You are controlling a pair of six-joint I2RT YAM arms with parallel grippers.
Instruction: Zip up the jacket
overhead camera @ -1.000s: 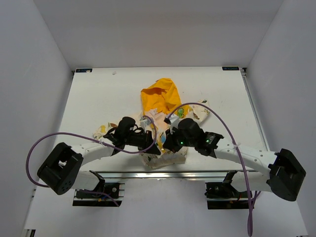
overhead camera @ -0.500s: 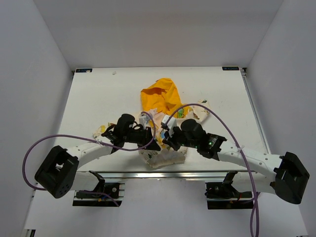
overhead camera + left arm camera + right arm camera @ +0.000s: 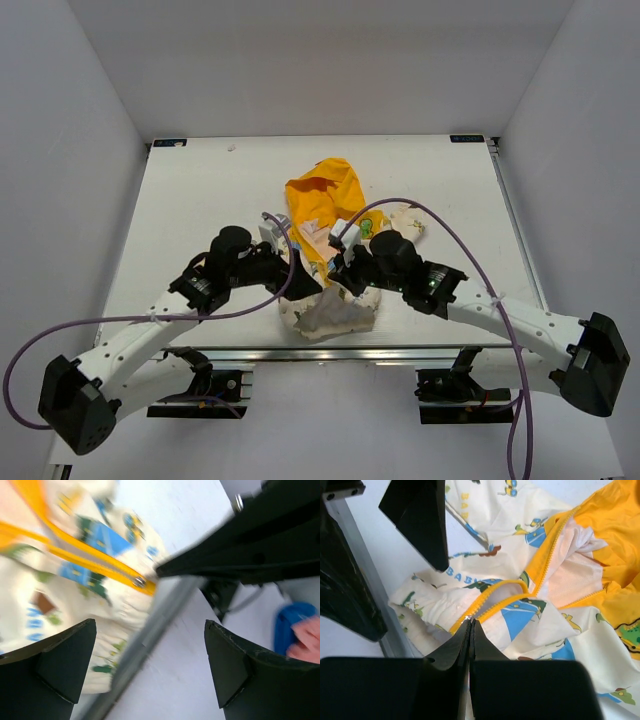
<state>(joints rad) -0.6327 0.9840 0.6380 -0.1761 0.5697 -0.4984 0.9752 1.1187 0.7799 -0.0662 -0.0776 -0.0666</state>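
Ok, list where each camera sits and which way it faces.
Top external: above, behind the bases, looking down at the white table and cream cartoon-print hooded jacket; both arms show.
Left wrist: on the left gripper, facing the jacket's hem and table's edge; its open fingers show.
Right wrist: on the right gripper, looking down at the yellow zipper; its shut fingers show.
Shared: both wrist views show the zipper's bottom end.

Left gripper (image 3: 150, 625): opened wide from nearly closed, drawn back leftward from the jacket (image 3: 322, 195). Right gripper (image 3: 470, 621): shifted slightly farther up the table (image 3: 200, 190). Jacket hem (image 3: 335, 315): pulled up toward the right gripper.
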